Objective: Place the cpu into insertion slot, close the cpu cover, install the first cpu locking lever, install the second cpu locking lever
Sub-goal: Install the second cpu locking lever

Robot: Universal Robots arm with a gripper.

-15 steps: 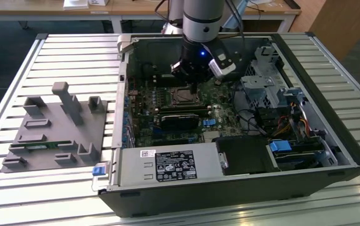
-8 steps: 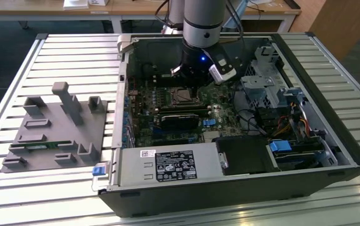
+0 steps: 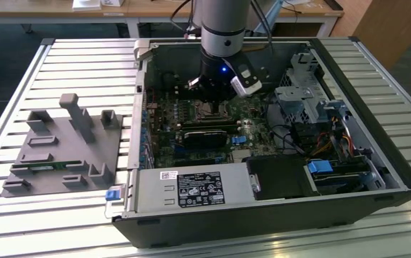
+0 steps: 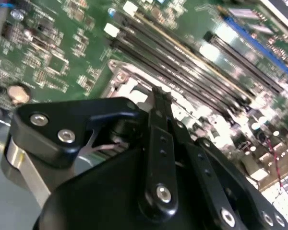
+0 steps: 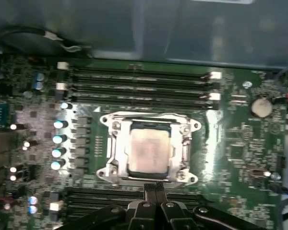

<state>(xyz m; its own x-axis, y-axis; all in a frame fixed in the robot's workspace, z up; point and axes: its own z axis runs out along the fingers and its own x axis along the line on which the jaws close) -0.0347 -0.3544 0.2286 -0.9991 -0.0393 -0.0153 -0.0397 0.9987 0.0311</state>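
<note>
A: Where was the cpu (image 5: 149, 151) at that moment?

B: It lay flat inside the insertion slot (image 5: 116, 163) on the green board (image 5: 240, 143), with the cpu cover (image 5: 186, 143) down around it. The beige metal top showed through the cover's window.

A: And the hand?

B: The hand (image 5: 152, 188) hung just beside the slot's edge, its two fingers pressed together and holding nothing. In the second wrist view the fingertips (image 4: 159, 98) pointed at the metal frame.

A: How would the parts handle?

B: I judge the chip light, stiff and smooth, and fragile underneath, so it should be taken only by its edges. The cover is thin metal, rigid but springy. I could not make out the levers clearly.

A: Any writing?

B: A white label (image 3: 169, 174) and a black label (image 3: 199, 190) sat on the grey box (image 3: 190, 188) in the case (image 3: 262, 220) on the worktop (image 3: 83, 54), but the print was too small to read.
</note>
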